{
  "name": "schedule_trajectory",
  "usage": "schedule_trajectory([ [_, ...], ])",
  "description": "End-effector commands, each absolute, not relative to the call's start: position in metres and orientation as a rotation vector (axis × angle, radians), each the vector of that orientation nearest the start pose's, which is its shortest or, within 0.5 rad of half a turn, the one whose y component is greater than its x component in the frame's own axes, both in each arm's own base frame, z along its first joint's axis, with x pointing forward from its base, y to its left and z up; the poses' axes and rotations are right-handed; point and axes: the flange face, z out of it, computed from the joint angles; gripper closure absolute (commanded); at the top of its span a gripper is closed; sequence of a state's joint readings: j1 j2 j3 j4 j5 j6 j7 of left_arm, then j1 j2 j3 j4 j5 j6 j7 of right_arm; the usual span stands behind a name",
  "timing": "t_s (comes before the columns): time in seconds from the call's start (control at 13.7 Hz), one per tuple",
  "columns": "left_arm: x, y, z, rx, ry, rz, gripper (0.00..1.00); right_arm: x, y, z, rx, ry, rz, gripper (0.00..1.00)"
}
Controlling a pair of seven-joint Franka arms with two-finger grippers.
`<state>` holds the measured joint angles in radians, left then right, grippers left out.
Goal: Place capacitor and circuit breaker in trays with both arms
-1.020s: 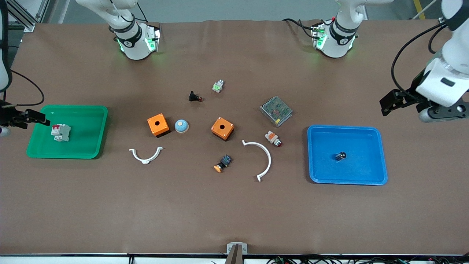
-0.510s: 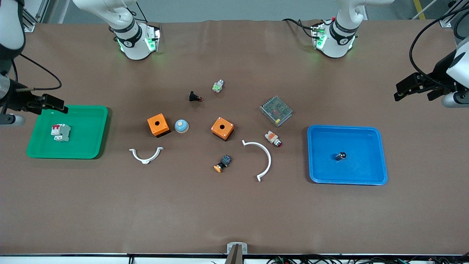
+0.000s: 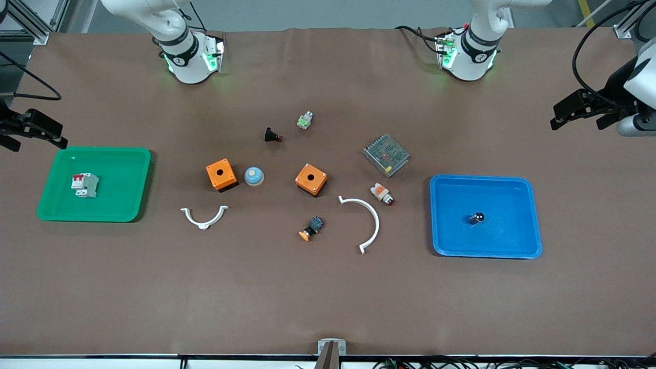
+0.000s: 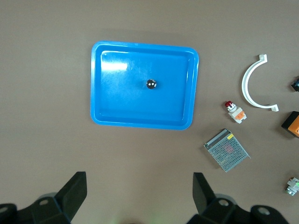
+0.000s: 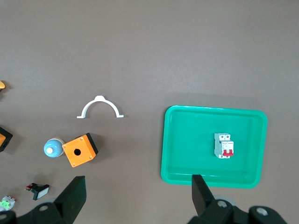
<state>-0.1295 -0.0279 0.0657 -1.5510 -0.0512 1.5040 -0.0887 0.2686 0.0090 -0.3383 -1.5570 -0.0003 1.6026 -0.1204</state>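
The left gripper hangs high over bare table, fingers spread wide and empty; the capacitor lies below it in the blue tray. The right gripper, equally wide and empty, is partly cut off at the front view's edge; the circuit breaker lies in the green tray beneath it.

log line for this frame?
capacitor in blue tray | circuit breaker in green tray | left gripper, right gripper open
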Motion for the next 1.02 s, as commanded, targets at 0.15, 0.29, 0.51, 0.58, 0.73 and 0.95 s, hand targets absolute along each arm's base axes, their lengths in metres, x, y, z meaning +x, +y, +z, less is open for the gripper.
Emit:
schedule_trajectory([
  [0.15,0.527,-0.031,0.646,-3.239,-0.046,0.037,0.0,0.564,-0.044,0.638,-3.172,-0.037,-0.074,0.0],
  [0.29,0.527,-0.032,0.646,-3.235,-0.044,0.035,0.0,0.565,-0.039,0.638,-3.172,-0.049,-0.072,0.0],
  [0.51,0.529,-0.042,0.643,-3.195,-0.008,0.038,0.0,0.565,-0.038,0.637,-3.169,-0.047,-0.072,0.0],
  [0.58,0.529,-0.052,0.642,-3.155,0.027,0.034,0.0,0.565,-0.037,0.637,-3.172,-0.052,-0.072,0.0],
  [0.73,0.527,-0.062,0.642,-3.122,0.039,0.03,0.0,0.565,-0.041,0.637,-3.173,-0.052,-0.072,0.0],
  [0.95,0.527,-0.066,0.641,-3.118,0.051,0.03,0.0,0.565,-0.056,0.633,-3.165,-0.013,-0.056,0.0],
])
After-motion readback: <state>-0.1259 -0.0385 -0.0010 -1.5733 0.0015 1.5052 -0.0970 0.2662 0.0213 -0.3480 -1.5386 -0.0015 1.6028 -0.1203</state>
